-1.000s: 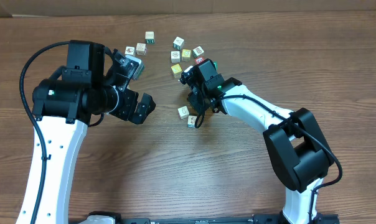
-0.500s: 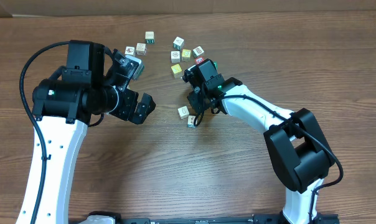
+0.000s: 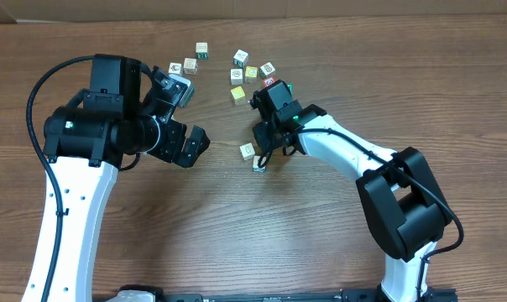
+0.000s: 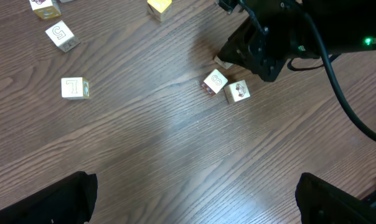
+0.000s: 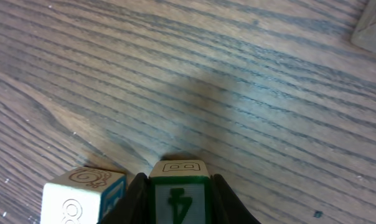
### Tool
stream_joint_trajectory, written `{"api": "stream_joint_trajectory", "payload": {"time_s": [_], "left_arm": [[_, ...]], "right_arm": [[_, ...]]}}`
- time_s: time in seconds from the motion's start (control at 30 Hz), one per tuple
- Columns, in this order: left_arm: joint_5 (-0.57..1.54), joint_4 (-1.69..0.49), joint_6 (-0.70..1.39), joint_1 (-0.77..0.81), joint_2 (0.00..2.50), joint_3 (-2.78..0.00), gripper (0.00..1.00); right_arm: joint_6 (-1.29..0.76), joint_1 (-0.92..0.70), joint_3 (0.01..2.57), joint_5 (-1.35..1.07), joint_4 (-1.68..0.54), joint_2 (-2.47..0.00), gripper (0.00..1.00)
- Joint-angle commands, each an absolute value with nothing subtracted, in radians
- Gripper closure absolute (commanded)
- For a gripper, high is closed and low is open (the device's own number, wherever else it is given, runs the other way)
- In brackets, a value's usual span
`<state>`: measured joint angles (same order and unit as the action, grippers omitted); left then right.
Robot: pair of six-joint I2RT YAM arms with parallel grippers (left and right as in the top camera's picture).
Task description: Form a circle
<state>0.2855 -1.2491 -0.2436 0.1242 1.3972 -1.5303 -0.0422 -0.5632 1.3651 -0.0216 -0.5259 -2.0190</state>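
Since 1 s ago the right gripper (image 5: 179, 204) has crept slightly toward the far edge; the left side is unmoved. Well left of the spiral cube (image 5: 85, 191), the left gripper (image 3: 186, 117) hangs spread wide, holding nothing. Just right of the spiral cube, the right gripper is clenched on a green-faced cube (image 5: 178, 168). No circle yet, only these 2 neighbours. Judgement: seat the held cube snug against the spiral cube, then release straight up without nudging.
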Motion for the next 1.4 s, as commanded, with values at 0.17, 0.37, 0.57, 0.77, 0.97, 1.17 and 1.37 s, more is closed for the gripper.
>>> {"api": "stream_joint_trajectory", "payload": {"time_s": [0.17, 0.37, 0.57, 0.77, 0.97, 1.17, 1.37], "left_arm": [[0.304, -1.249, -0.266, 0.125, 1.402, -1.527, 0.00], [0.304, -1.249, -0.266, 0.125, 1.402, -1.527, 0.01], [0.304, -1.249, -0.266, 0.125, 1.402, -1.527, 0.01], [0.304, -1.249, -0.266, 0.125, 1.402, -1.527, 0.00], [0.304, -1.249, -0.266, 0.125, 1.402, -1.527, 0.00], [0.304, -1.249, -0.266, 0.125, 1.402, -1.527, 0.00], [0.304, -1.249, -0.266, 0.125, 1.402, -1.527, 0.01]], "right_arm": [[-0.041, -0.575, 1.382, 0.004, -0.518, -1.988, 0.80], [-0.049, -0.579, 1.382, -0.001, -0.520, -1.988, 0.80], [-0.110, -0.582, 1.382, -0.001, -0.487, -1.988, 0.80], [-0.166, -0.583, 1.382, 0.007, -0.476, -1.988, 0.82], [-0.219, -0.583, 1.382, 0.037, -0.480, -1.989, 0.83], [-0.289, -0.589, 1.382, 0.041, -0.480, -1.990, 0.83], [-0.292, -0.607, 1.382, 0.073, -0.480, -1.990, 0.83]]}}
